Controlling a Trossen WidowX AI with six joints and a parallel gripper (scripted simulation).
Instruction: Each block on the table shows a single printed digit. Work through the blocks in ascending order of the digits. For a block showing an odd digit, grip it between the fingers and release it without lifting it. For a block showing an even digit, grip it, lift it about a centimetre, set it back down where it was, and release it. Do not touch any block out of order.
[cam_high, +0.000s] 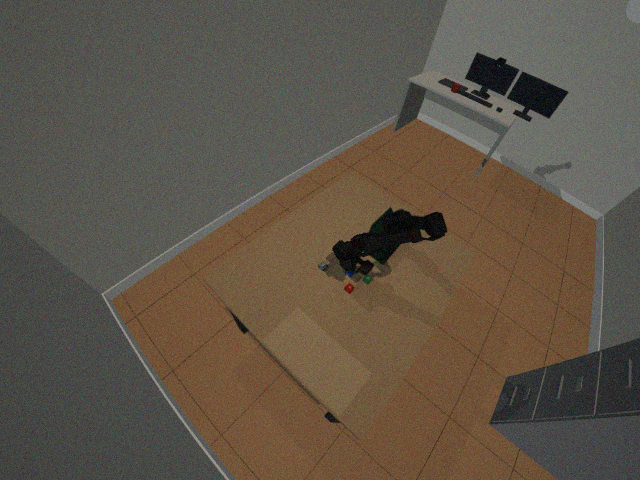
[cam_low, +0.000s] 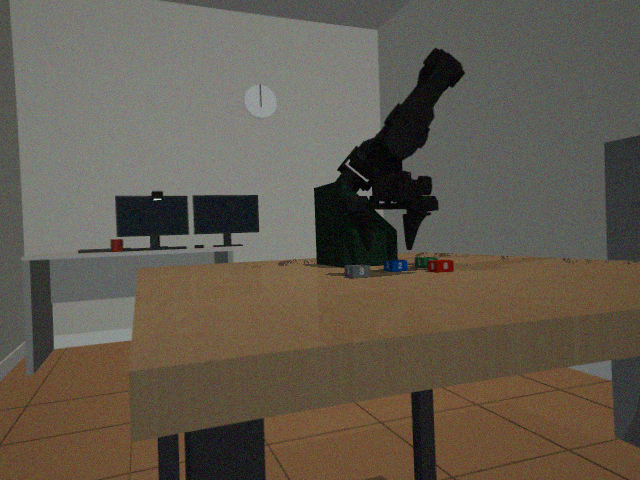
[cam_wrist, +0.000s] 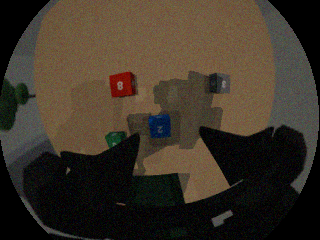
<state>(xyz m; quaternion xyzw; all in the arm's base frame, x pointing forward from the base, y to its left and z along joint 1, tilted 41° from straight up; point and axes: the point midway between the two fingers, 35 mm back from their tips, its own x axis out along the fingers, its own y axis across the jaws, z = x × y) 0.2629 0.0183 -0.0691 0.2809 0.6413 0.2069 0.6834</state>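
My gripper (cam_high: 357, 266) (cam_low: 390, 248) (cam_wrist: 170, 132) is wide open and empty, with its fingertips above the table. In the wrist view the blue block (cam_high: 349, 273) (cam_low: 397, 266) (cam_wrist: 160, 126), showing 2, lies between and slightly beyond the fingertips. The red block (cam_high: 349, 288) (cam_low: 440, 266) (cam_wrist: 122, 84) shows 8 and sits upper left in the wrist view. The green block (cam_high: 367, 279) (cam_low: 424, 261) (cam_wrist: 115, 139) is partly hidden by the left finger there; its digit is unclear. The grey block (cam_high: 323, 266) (cam_low: 357, 271) (cam_wrist: 220, 83), upper right there, shows 3 in the exterior view.
All four blocks rest on the wooden table (cam_high: 258, 268) (cam_low: 232, 310). The green block is close to the left finger in the wrist view. The dark green arm base (cam_low: 330, 227) stands behind the blocks. A desk with two monitors is farther back.
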